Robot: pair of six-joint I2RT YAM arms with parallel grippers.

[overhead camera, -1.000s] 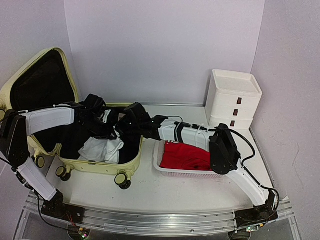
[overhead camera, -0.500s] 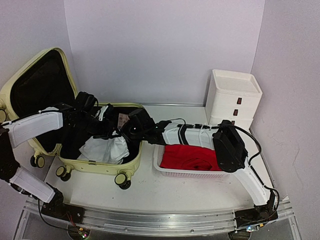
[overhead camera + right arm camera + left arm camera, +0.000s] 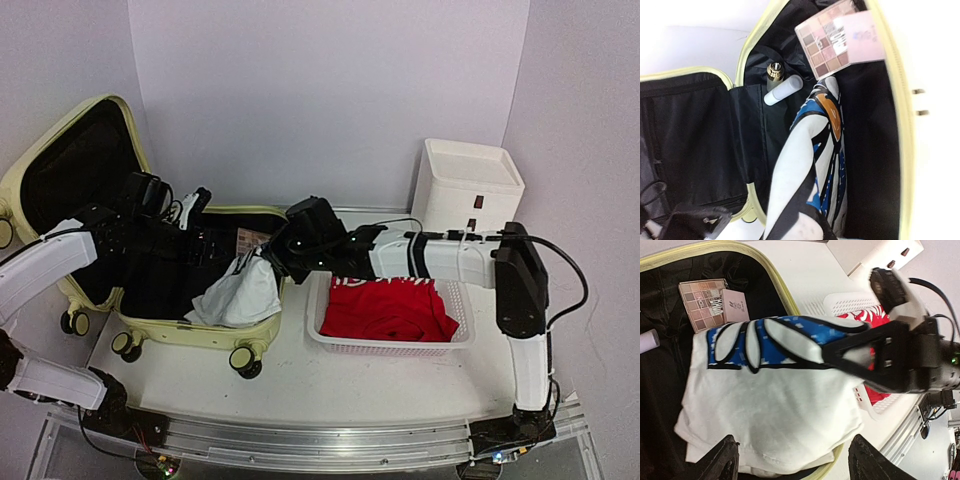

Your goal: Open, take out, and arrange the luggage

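Observation:
The luggage point(image 3: 75, 165) lies open at the left, its pale yellow-green lid raised and its black-lined base point(image 3: 150, 280) facing up. A white T-shirt with a blue and black print point(image 3: 238, 296) hangs inside the base near its right rim. My right gripper point(image 3: 262, 258) is shut on the shirt's upper edge and holds it lifted; in the right wrist view the cloth point(image 3: 805, 150) runs down into the gripper point(image 3: 810, 234). My left gripper point(image 3: 205, 245) hovers over the base, left of the shirt. It stands open point(image 3: 797, 465) above the shirt point(image 3: 775, 405), with nothing between its fingers.
An eyeshadow palette point(image 3: 832, 42), a pale tube point(image 3: 783, 90) and a gold-topped bottle point(image 3: 774, 71) lie in the base. A white mesh basket point(image 3: 330, 338) holding a red shirt point(image 3: 390, 310) stands right of the suitcase. A white drawer box point(image 3: 470, 190) is at the back right.
My left gripper has opened, let go of the shirt and risen. My right gripper has moved right and up, pulling the shirt toward the suitcase's right rim.

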